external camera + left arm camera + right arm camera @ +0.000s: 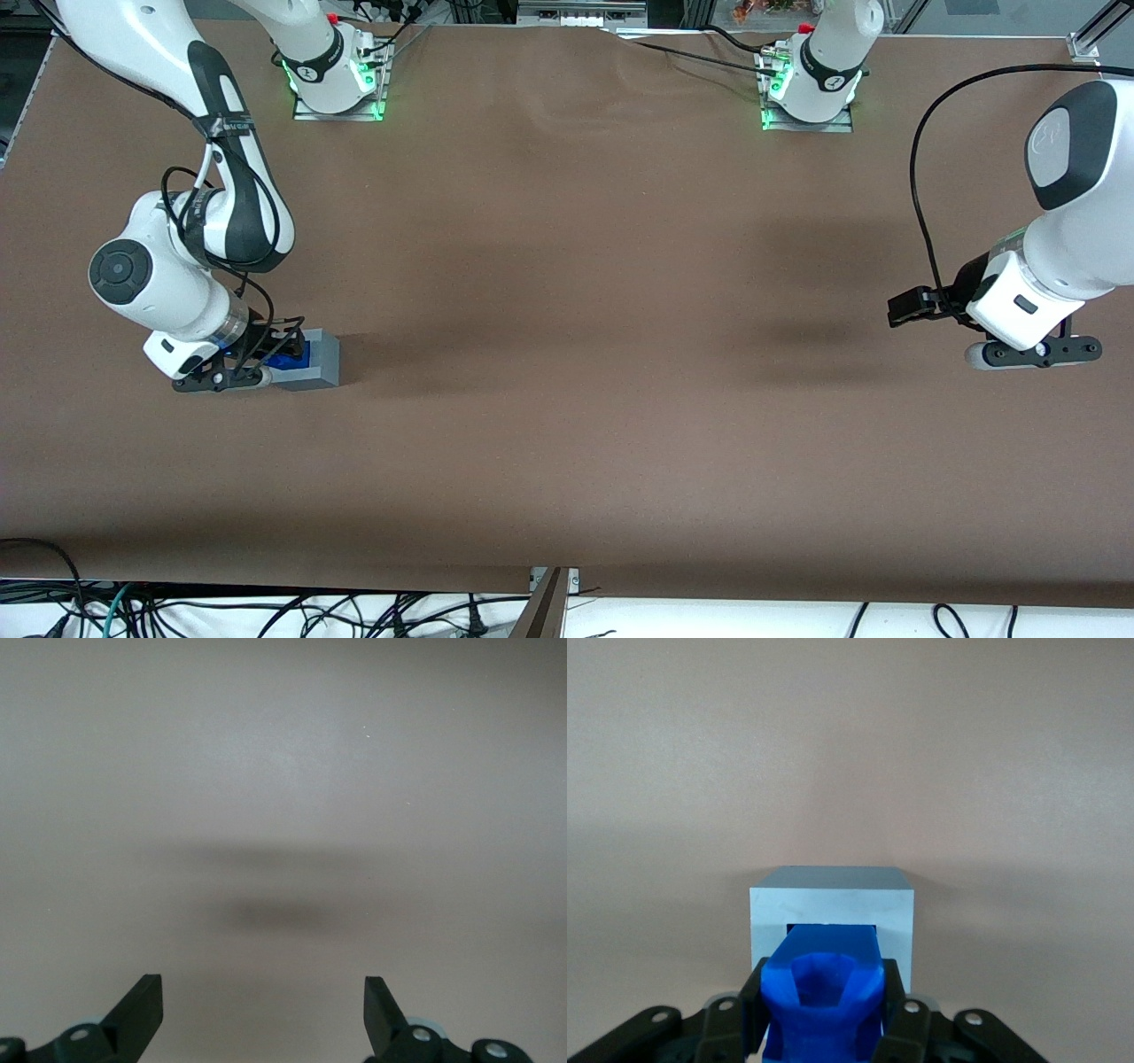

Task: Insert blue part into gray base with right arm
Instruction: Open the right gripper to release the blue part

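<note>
Hiding most of the blue part [288,359] in the front view, the right arm's pincer [257,359] is clamped on that blue part [822,997], fingers [897,1010] pressing both flanks. Its end enters the recess of the gray base [831,908], which rests on the table [567,354] toward the working arm's end.

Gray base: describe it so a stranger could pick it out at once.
Start at the brown table and go to the working arm's end, where the gripper holds the blue part. The gray base is the block under that part, the only light gray cube, with a square recess.
</note>
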You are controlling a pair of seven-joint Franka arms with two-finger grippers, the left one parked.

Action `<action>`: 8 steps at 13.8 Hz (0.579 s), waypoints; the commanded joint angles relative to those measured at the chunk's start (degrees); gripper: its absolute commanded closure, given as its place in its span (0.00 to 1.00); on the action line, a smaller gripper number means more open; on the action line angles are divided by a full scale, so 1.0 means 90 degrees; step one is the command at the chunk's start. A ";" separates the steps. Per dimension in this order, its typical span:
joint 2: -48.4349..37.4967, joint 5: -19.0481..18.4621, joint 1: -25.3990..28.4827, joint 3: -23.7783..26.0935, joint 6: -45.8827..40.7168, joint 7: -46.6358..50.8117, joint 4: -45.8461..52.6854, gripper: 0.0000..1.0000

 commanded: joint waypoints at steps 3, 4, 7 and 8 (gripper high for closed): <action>-0.0162 0.0092 -0.0001 0.0004 0.0005 0.0131 0.0086 0.01; -0.0230 0.0092 -0.0001 0.0003 -0.0025 0.0121 0.0115 0.01; -0.0766 0.0083 -0.0001 -0.0006 -0.1123 0.0199 0.0494 0.01; -0.0874 0.0073 -0.0001 -0.0045 -0.1795 0.0209 0.0873 0.01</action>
